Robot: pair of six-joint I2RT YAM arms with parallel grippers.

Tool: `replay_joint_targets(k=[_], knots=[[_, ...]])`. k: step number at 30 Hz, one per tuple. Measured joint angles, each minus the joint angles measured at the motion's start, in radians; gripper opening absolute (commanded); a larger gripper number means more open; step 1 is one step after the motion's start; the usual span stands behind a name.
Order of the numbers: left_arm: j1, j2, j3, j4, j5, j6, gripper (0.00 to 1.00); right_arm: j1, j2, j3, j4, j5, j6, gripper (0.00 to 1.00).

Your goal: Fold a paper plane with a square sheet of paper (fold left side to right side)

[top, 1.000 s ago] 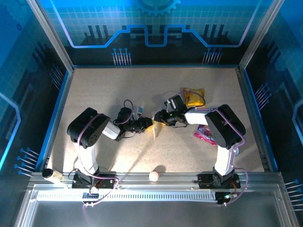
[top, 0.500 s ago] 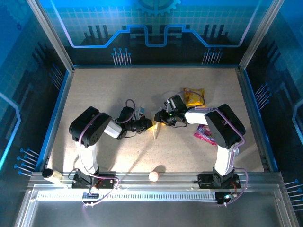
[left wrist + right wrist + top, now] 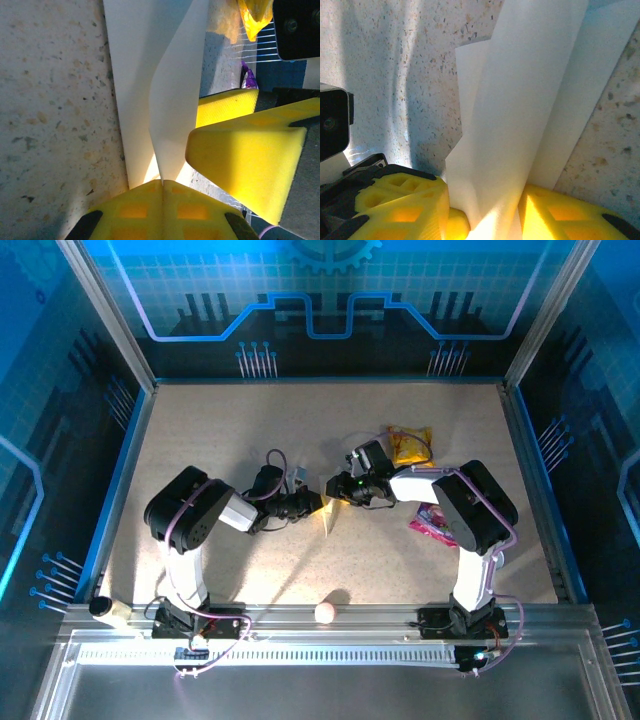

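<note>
The speckled table (image 3: 200,430) carries both arms from its near edge. The left arm (image 3: 185,512) rises from its base at 7 o'clock, bends at a raised elbow, and sends its forearm low over the table toward 3 o'clock. The right arm (image 3: 478,502) mirrors it. It stands up from 5 o'clock, folds at the elbow, and reaches toward 9 o'clock. The two wrists meet nose to nose at the middle of the table.

The sheet of paper (image 3: 328,522), folded into a narrow white strip, stands on edge between them. From above it shows as a thin sliver running toward 6 o'clock from the fingertips.

The left gripper (image 3: 161,187) has its yellow fingers pressed together, nipping the paper's edge at the seam between them. The two layers fan apart beyond that point. The right gripper (image 3: 485,225) has its fingers set apart, and the bowed layers of the sheet run between them, touching both pads (image 3: 405,205).

A pink wrapper (image 3: 430,523) lies under the right forearm at 4 o'clock of the wrists. A yellow snack packet (image 3: 410,445) sits at 2 o'clock. A small pale ball (image 3: 325,612) rests on the near rail at 6 o'clock.
</note>
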Motion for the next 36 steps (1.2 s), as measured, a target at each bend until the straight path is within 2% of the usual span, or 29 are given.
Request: replay_joint_targets(k=[36], knots=[[0.004,-0.015,0.009,-0.058,-0.011,0.053,0.0,0.0,0.004,0.01,-0.016,0.0,0.001,0.4]])
